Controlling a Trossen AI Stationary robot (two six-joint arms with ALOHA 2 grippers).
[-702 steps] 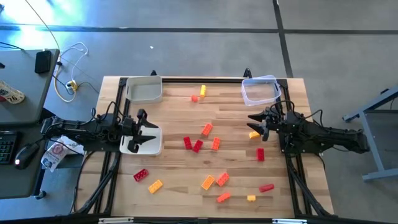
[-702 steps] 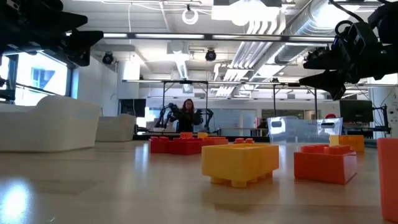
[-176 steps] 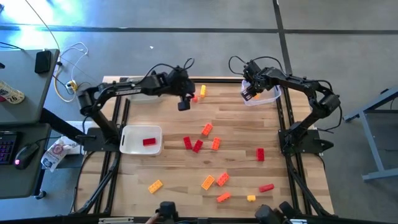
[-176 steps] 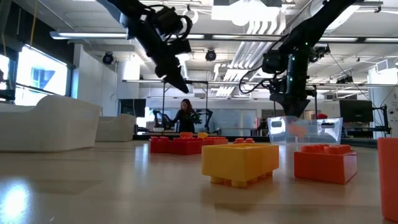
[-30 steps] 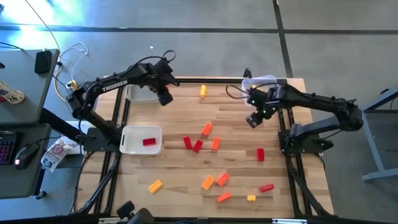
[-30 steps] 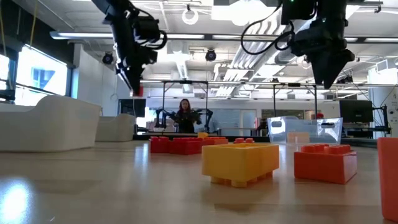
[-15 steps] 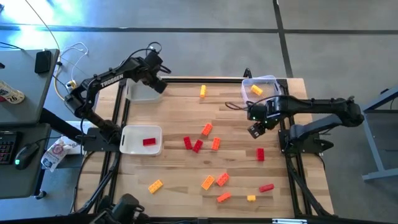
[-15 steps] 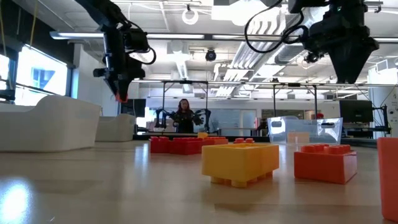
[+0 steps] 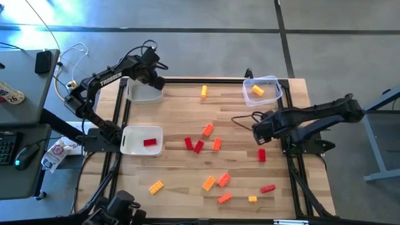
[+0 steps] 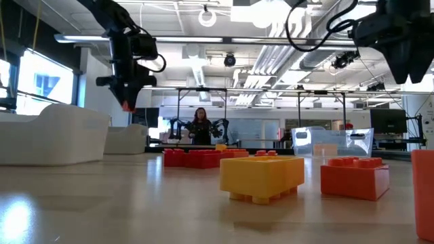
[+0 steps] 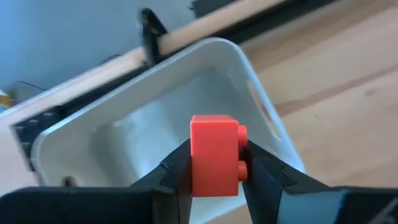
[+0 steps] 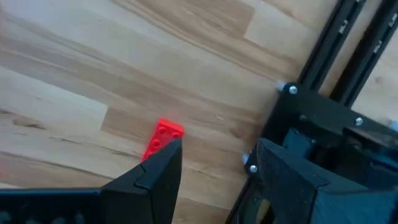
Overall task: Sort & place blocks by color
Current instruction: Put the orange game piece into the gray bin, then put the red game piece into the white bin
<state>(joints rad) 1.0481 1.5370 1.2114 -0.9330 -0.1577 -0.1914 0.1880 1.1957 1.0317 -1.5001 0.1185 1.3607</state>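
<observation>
An orange-red block [image 11: 214,155] sits between the fingers of my left gripper [image 11: 214,163], which hangs over the far-left white tray [image 9: 145,94]; the low view shows that gripper [image 10: 126,103] high above the table. My right gripper [image 9: 259,134] stands open over the wood at the table's right. A red block [image 12: 160,140] lies flat on the table just beyond its fingers, also visible in the high view [image 9: 261,155]. Several red, orange and yellow blocks lie loose on the table, among them an orange one [image 9: 207,130] and a yellow one [image 9: 204,92]. My left gripper pinches the orange-red block between its two fingers, one finger [image 11: 256,167] on the studded face [image 11: 241,152] and the other on the opposite face. The fingers come steeply from above. The block is lifted clear, above the inside of the white tray [image 11: 155,124].
A second white tray [image 9: 142,140] at the left holds one red block [image 9: 149,142]. A clear tub [image 9: 261,90] at the far right holds a yellow-orange block [image 9: 257,90]. Black frame rails [image 9: 290,156] run along the table's sides. A person stands far off in the room [image 10: 201,125].
My left gripper has carried the orange-red block toward the table's far left corner, over the white tray, rolling its wrist. My right gripper, still open, has swung from beside the clear tub toward the near edge, rolling as it went, to stand by the red block.
</observation>
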